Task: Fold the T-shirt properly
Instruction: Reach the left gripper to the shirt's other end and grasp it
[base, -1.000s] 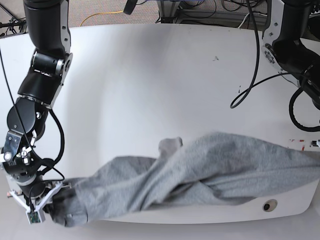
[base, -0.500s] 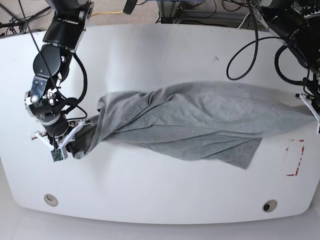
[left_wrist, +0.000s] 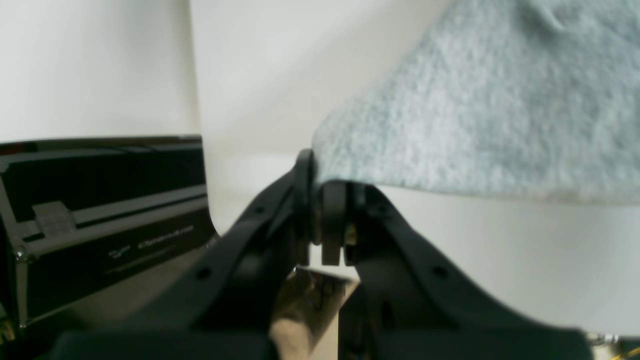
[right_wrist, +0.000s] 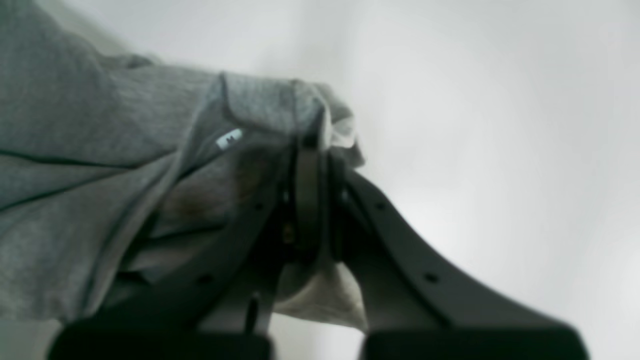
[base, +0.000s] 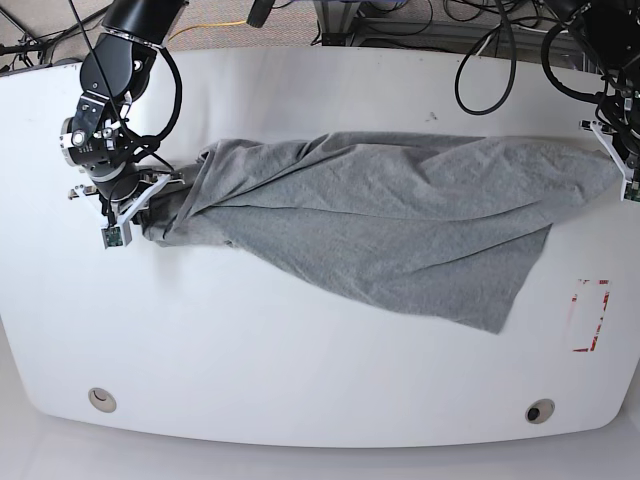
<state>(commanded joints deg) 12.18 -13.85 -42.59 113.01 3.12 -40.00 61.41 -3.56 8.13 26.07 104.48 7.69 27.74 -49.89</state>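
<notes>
Heather-grey T-shirt (base: 380, 225), white table (base: 300, 370)

The T-shirt (base: 380, 225) lies stretched across the worktop (base: 300, 370), spanning nearly its whole width in the base view; the right claw (base: 135, 205) pinches its bunched end at that view's left; the left claw (base: 625, 150) grips its other end at the worktop's right edge; a loose corner trails toward the near side, beside a marked rectangle (base: 590, 315); a case (left_wrist: 100, 220) sits beyond the worktop's edge in the left wrist view.

T-shirt (base: 380, 230) lettering hidden (none visible); right wrist view blurred; left gripper (base: 625, 165) cut by base edge.
</notes>
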